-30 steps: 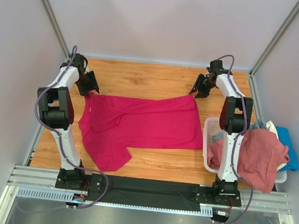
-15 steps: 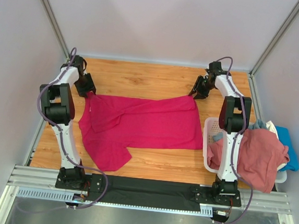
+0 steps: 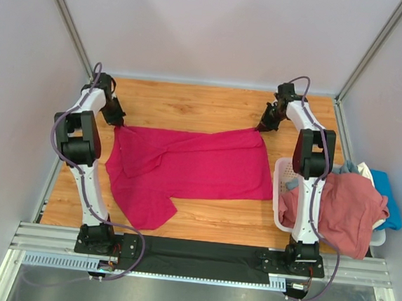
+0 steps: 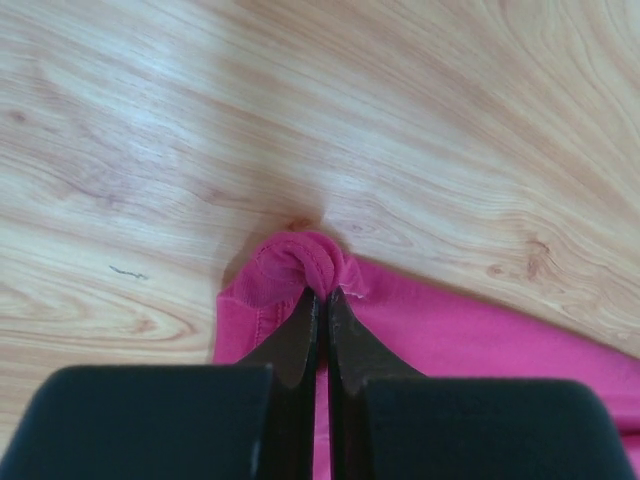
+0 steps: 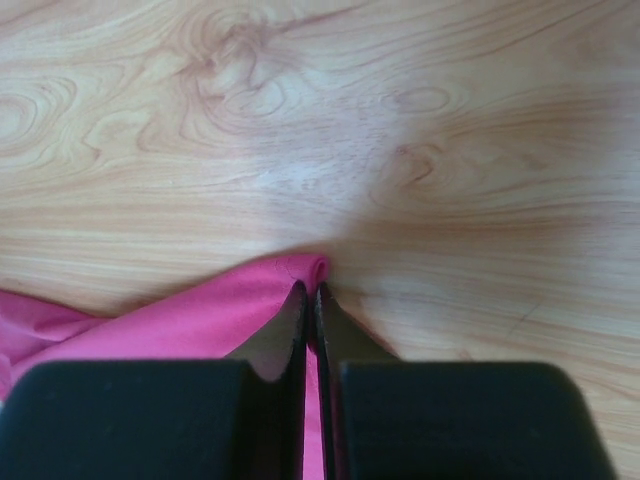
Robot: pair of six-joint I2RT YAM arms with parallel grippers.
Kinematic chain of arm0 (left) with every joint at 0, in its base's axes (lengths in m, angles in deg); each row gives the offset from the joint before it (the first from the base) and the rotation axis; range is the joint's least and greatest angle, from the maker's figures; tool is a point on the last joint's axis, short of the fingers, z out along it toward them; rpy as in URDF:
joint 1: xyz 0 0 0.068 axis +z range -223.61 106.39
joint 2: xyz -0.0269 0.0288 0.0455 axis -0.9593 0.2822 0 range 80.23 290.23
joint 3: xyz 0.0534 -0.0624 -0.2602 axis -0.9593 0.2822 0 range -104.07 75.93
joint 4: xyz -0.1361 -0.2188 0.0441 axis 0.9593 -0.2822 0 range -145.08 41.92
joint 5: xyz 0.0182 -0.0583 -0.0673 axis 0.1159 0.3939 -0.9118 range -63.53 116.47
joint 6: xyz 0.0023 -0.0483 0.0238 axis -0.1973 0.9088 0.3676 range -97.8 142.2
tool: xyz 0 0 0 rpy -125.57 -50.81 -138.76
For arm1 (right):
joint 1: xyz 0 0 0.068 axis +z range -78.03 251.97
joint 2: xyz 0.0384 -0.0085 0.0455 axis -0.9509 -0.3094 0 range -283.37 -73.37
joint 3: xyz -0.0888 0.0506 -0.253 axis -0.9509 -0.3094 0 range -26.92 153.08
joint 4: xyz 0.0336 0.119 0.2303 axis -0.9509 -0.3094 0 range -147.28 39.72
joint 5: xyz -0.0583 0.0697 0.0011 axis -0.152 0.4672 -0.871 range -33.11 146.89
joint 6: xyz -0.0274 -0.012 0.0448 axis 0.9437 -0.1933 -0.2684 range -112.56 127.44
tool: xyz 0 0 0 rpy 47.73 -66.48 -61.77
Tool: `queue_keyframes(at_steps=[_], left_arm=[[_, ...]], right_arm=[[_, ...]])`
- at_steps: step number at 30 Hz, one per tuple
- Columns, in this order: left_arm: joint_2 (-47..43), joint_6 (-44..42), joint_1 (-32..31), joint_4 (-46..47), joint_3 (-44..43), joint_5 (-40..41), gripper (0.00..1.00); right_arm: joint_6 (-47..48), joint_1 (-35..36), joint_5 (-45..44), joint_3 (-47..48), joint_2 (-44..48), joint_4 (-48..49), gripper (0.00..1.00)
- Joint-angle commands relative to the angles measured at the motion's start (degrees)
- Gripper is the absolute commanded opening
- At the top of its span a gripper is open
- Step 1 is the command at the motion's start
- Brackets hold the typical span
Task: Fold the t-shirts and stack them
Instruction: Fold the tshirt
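Note:
A magenta-red t-shirt (image 3: 189,167) lies spread across the wooden table, one sleeve flopped toward the near left. My left gripper (image 3: 119,123) is shut on its far left corner; the left wrist view shows a bunched knob of cloth (image 4: 305,268) pinched at the tips of my left gripper (image 4: 323,293). My right gripper (image 3: 261,127) is shut on the far right corner, where the hem (image 5: 300,275) curls up at the tips of my right gripper (image 5: 311,288). A dusty pink t-shirt (image 3: 344,209) hangs over the basket, with a blue one (image 3: 391,202) and a whitish one (image 3: 363,172) behind it.
A white lattice basket (image 3: 281,179) stands at the right edge of the table, beside the right arm. Bare wood (image 3: 191,107) stretches between the shirt and the back wall. A black strip (image 3: 199,252) runs along the near edge between the arm bases.
Both grippers have dropped onto the shirt's far corners and gone from open to shut, each pinching cloth. The shirt's body has not shifted.

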Motion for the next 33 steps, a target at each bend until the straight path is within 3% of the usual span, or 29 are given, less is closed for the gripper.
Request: queue_keyframes(at_steps=[1, 8, 13, 15, 17, 20, 23, 25, 30, 33], left_arm=[[-2.69, -0.74, 1.57, 2.66, -1.31, 0.62, 0.00], [-3.83, -0.04, 4.03, 8.02, 1.32, 0.71, 0.00], [-1.20, -0.56, 4.57, 10.48, -0.69, -3.24, 0.00], [-1.11, -0.48, 4.57, 12.05, -0.69, -5.44, 0.23], [-2.07, -0.39, 4.65, 12.41, -0.17, -5.62, 0.39], [-6.45, -1.00, 4.30, 10.85, 1.32, -2.30, 0.58], [-13.13, -2.67, 3.43, 8.56, 5.27, 1.49, 0.67], [-18.14, -3.20, 2.81, 7.33, 9.04, 2.73, 0.67], [-25.61, -1.71, 1.14, 6.09, 17.57, -3.58, 0.58], [-26.07, -2.23, -0.71, 5.30, 20.40, -6.05, 0.61]], right_arm=[[-0.79, -0.43, -6.77, -0.15, 2.63, 3.48, 0.00], [-1.15, -0.96, -11.16, -3.32, 4.22, 7.70, 0.00], [-1.85, -0.96, -7.48, -0.17, 0.80, 9.47, 0.00], [-2.20, -1.05, -4.93, 2.21, -0.61, 8.68, 0.04], [-2.29, -1.14, -4.83, 6.34, -1.76, 5.00, 0.17], [-0.11, -1.05, -7.81, 9.07, 0.60, -1.86, 0.36], [2.27, -0.96, -10.54, 4.45, 7.01, -4.94, 0.47], [3.07, -0.79, -9.59, 0.48, 12.35, -3.82, 0.49], [0.62, -0.70, -4.75, -14.26, 18.54, -0.65, 0.48], [-1.84, -0.70, -2.21, -18.68, 19.95, 3.13, 0.48]])
